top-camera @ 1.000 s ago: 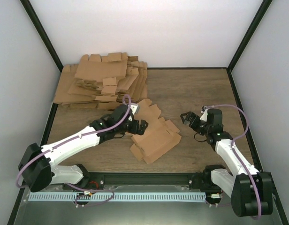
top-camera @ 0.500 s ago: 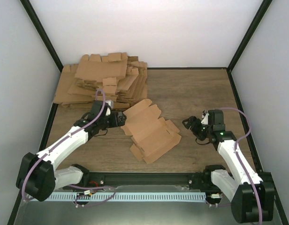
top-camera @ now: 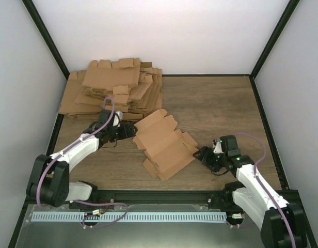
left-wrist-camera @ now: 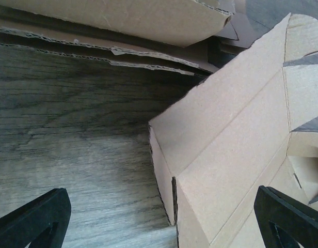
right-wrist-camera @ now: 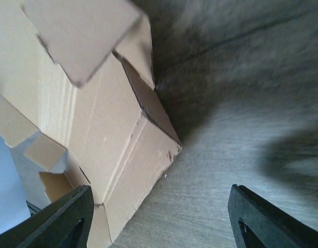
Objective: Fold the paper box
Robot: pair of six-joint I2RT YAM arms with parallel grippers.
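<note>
The paper box is a brown cardboard blank with flaps, lying partly raised in the middle of the table. My left gripper is open and empty just left of its upper left corner; the left wrist view shows that corner close ahead between the two black fingertips. My right gripper is open and empty just right of the box's right edge; the right wrist view shows the box's corner ahead and to the left, not touched.
A big pile of flat brown cardboard blanks lies at the back left, its edges showing at the top of the left wrist view. Black frame posts and white walls enclose the wooden table.
My left gripper drew back left off the box to its upper left corner. My right arm moved toward me and left, bringing its gripper up to the box's right edge.
</note>
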